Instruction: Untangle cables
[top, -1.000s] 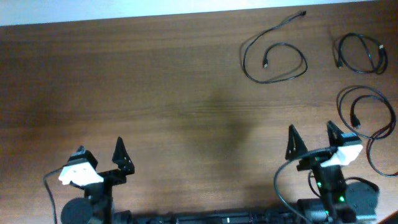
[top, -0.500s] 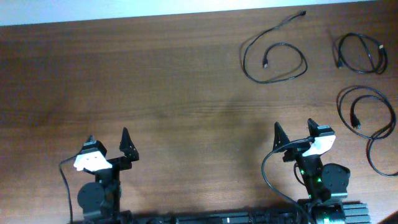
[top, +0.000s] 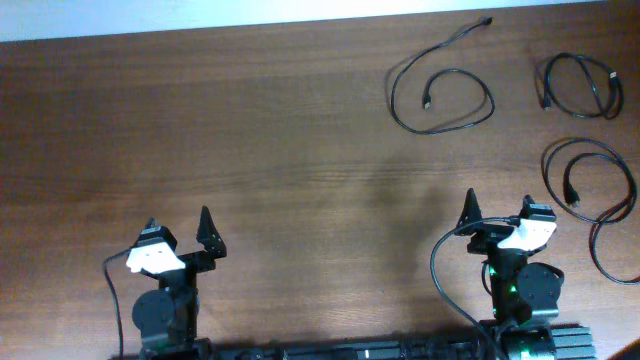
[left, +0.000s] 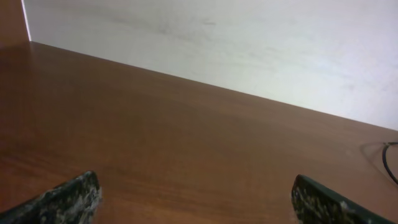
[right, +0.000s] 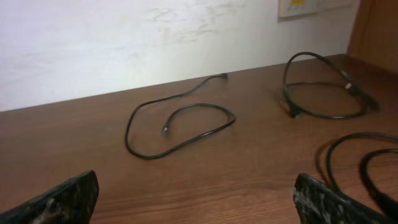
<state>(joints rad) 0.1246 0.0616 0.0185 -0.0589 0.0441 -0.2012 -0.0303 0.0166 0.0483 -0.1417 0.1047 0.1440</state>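
Thin black cables lie apart on the wooden table at the back right. One loose loop (top: 440, 95) shows in the right wrist view (right: 180, 127) too. A coiled cable (top: 580, 87) lies at the far right, also in the right wrist view (right: 323, 87). A third cable (top: 595, 195) lies loosely looped nearer the right arm and shows at the right edge of the right wrist view (right: 360, 158). My right gripper (top: 497, 212) is open and empty, left of that cable. My left gripper (top: 178, 228) is open and empty at the front left, far from all cables.
The wooden table (top: 260, 130) ends at a white wall along the back (top: 200, 15). A thicker black arm wire (top: 440, 285) loops beside the right arm base. A small white plate (right: 311, 6) is on the wall in the right wrist view.
Over the second both grippers came down and the right one turned a little. In the last half second the right gripper shifted a little right; the left barely moved. The cables have not moved.
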